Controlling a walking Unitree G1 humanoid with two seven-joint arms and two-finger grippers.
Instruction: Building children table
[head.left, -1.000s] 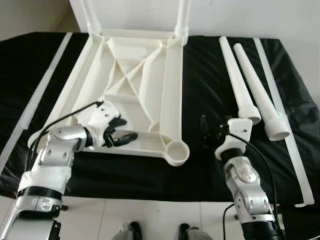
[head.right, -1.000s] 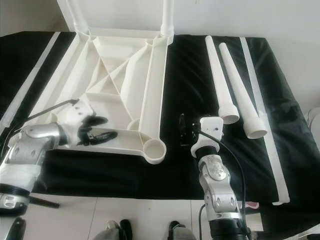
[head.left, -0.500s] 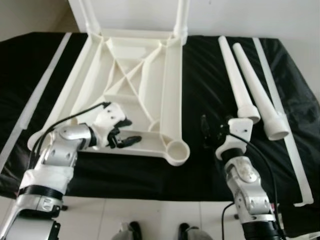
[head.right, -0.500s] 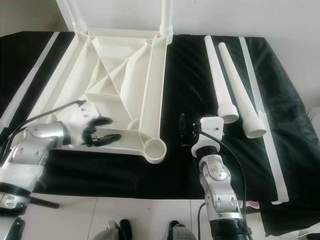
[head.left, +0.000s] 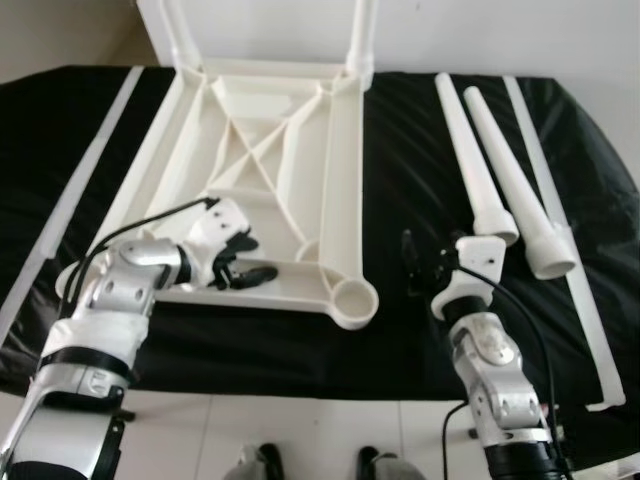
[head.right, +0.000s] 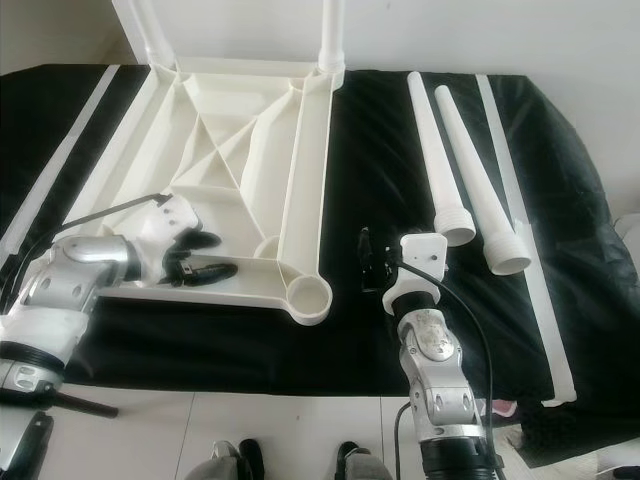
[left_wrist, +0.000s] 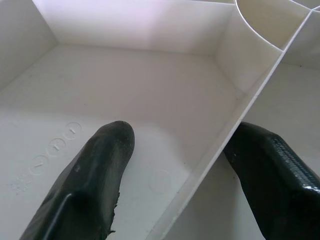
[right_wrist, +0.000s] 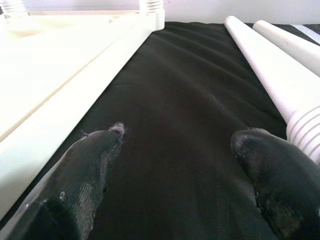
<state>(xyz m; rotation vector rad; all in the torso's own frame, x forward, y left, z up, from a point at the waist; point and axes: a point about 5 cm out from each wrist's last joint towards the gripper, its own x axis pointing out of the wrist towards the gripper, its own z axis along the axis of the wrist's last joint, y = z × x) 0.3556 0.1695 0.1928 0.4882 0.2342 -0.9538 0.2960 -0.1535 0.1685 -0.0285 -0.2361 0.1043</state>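
The white plastic tabletop (head.left: 270, 160) lies upside down on a black cloth, its ribs facing up. Two legs (head.left: 362, 40) stand screwed into its far corners. An empty round socket (head.left: 352, 300) sits at the near right corner. Two loose tapered legs (head.left: 470, 160) (head.left: 515, 185) lie side by side on the cloth to the right. My left gripper (head.left: 252, 257) is open, its fingers either side of a thin rib (left_wrist: 220, 150) near the tabletop's front edge. My right gripper (head.left: 408, 265) is open and holds nothing, low over the cloth between the tabletop and the loose legs (right_wrist: 270, 55).
The black cloth (head.left: 400, 160) covers the work surface up to a white wall behind. A long white strip (head.left: 85, 170) lies along the left side and another (head.left: 565, 250) along the right. Pale floor tiles run along the near edge.
My left forearm has swung slightly while its gripper stays open over the same rib. The right arm has not moved.
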